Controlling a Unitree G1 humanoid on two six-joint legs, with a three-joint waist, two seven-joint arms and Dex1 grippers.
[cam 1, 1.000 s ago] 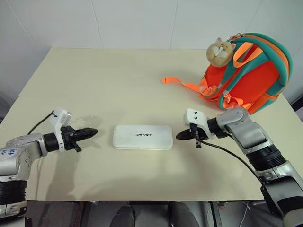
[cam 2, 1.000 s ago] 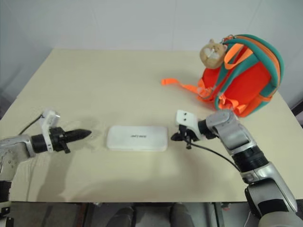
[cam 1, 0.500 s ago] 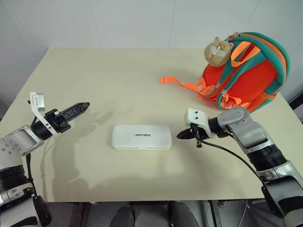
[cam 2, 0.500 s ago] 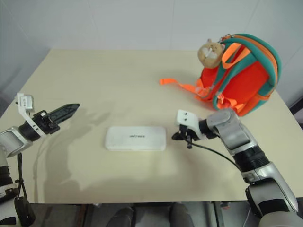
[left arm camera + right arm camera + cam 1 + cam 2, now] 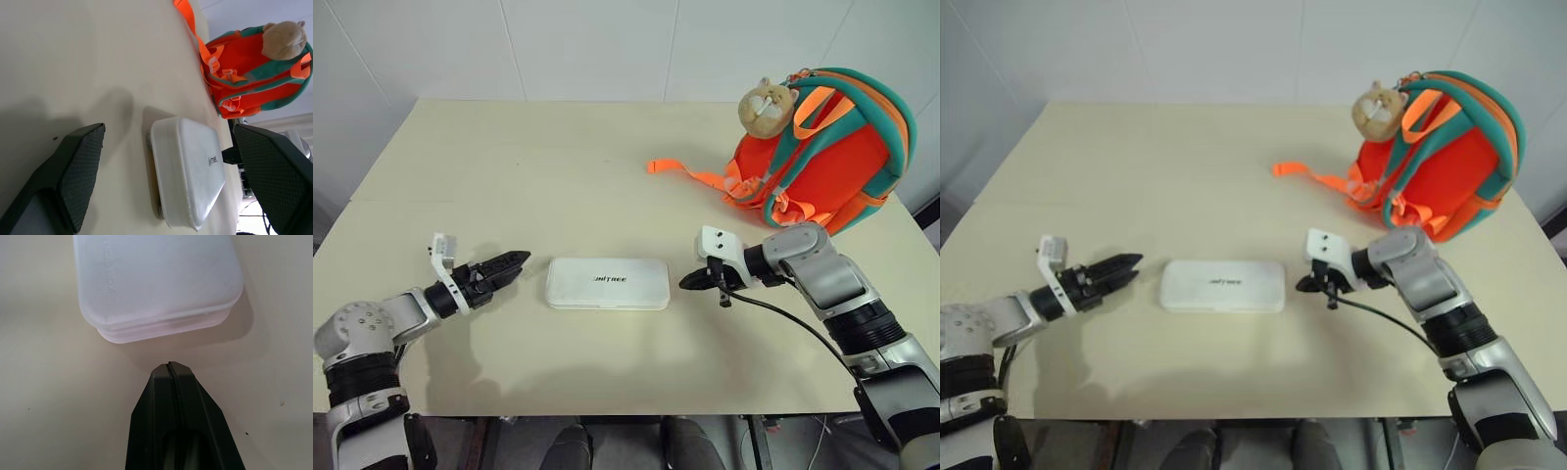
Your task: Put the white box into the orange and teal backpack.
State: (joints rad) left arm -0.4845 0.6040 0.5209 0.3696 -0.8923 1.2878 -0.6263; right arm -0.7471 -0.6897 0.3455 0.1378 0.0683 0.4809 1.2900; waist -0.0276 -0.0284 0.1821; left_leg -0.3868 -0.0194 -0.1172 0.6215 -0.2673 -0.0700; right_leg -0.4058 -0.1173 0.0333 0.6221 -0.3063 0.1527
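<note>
The white box (image 5: pixel 607 283) lies flat on the table between my two grippers, its dark lettering facing up. My left gripper (image 5: pixel 511 262) hovers just off the box's left end, open, with its fingers (image 5: pixel 80 166) wide apart and nothing between them. Pointing at the right end of the box (image 5: pixel 156 279), my right gripper (image 5: pixel 689 281) is shut and empty, a small gap away. The orange and teal backpack (image 5: pixel 827 162) stands upright at the table's far right, a tan plush toy (image 5: pixel 766 106) hanging at its top.
An orange strap (image 5: pixel 690 174) trails from the backpack leftward over the cream table (image 5: pixel 558 166). The table's front edge runs just below both arms. Behind the table is a white wall.
My left gripper opened, lifted and rolled, then came back down close to the box's left end. The right gripper, box and backpack stayed put.
</note>
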